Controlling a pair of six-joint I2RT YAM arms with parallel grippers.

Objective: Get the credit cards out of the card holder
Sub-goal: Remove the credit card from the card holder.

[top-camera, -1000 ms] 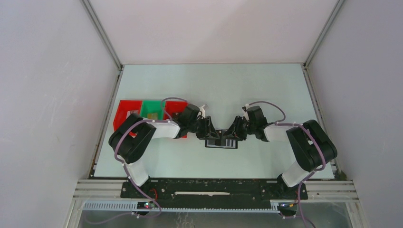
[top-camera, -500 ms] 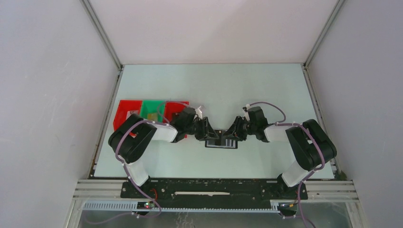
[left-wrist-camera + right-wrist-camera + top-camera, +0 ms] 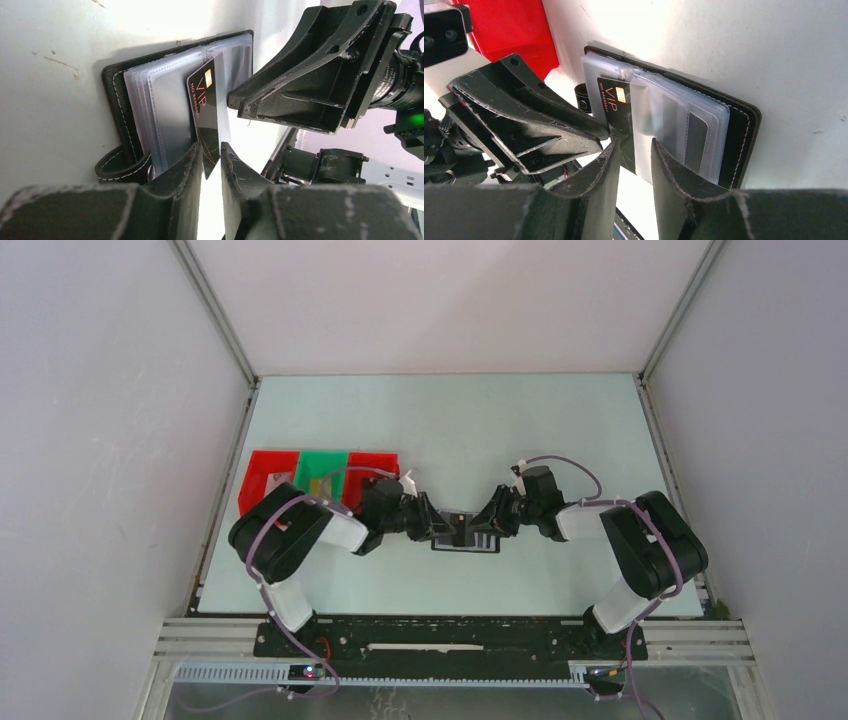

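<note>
Two claws flank the black stitched card holder (image 3: 114,95). Nine o'clock: left gripper (image 3: 211,147) straddles a black VIP credit card (image 3: 204,95), pinch unclear. Three o'clock: right gripper (image 3: 634,147) gapes over cloudy plastic sleeves (image 3: 669,120).

Your left arm (image 3: 290,540) and right arm (image 3: 650,550) both fold at the elbow and reach inward, so the wrists face each other low in the middle. Your left hand (image 3: 211,150) points right, its fingers (image 3: 192,160) standing close together on either side of a black card (image 3: 205,115). You cannot tell whether they pinch it. Your right hand (image 3: 634,155) points left, almost tip to tip with the other, its fingers (image 3: 666,170) plainly parted.
</note>
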